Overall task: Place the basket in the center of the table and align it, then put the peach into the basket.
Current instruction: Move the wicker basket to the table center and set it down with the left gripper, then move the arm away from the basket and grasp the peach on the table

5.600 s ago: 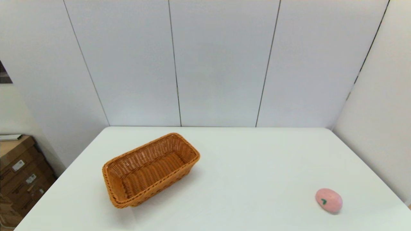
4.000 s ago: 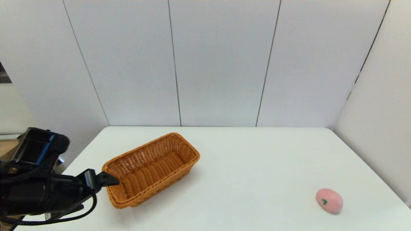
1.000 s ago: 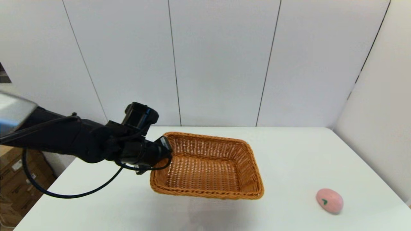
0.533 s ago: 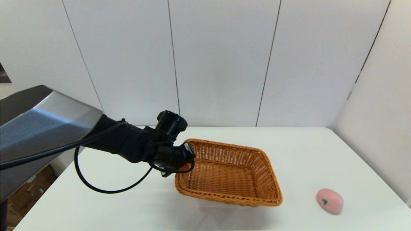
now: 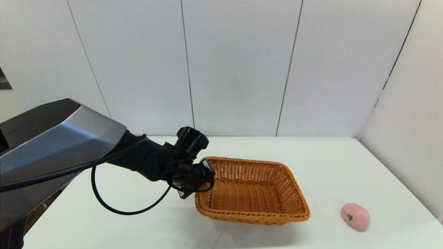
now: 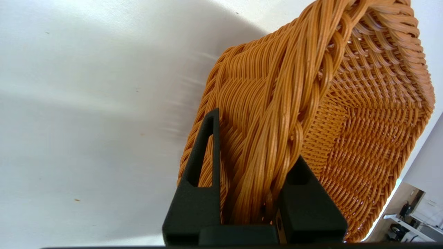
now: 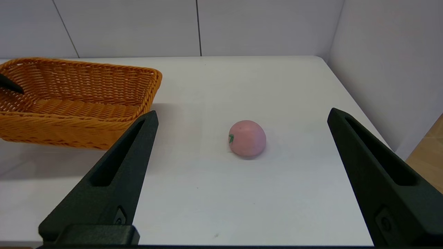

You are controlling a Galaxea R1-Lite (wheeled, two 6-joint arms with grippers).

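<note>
The orange-brown wicker basket (image 5: 252, 190) is near the middle of the white table (image 5: 328, 162), its long side running left to right. My left gripper (image 5: 204, 173) is shut on the braided rim of its left short end. In the left wrist view the rim (image 6: 311, 69) is pinched between my left gripper (image 6: 256, 145). The pink peach (image 5: 355, 216) lies on the table to the front right, apart from the basket. In the right wrist view my right gripper (image 7: 243, 113) stands open well above the table, with the peach (image 7: 247, 137) ahead between its fingers and the basket (image 7: 79, 100) off to one side.
White wall panels (image 5: 235, 69) stand behind the table and along its right side. The left arm's grey link (image 5: 52, 145) and a black cable loop (image 5: 121, 211) cross the table's left part. Bare table lies between basket and peach.
My left gripper has taken hold of the basket's end, carried it from the table's left toward the middle and turned it. Over the last half second it shifted slightly right and levelled. The peach stayed put.
</note>
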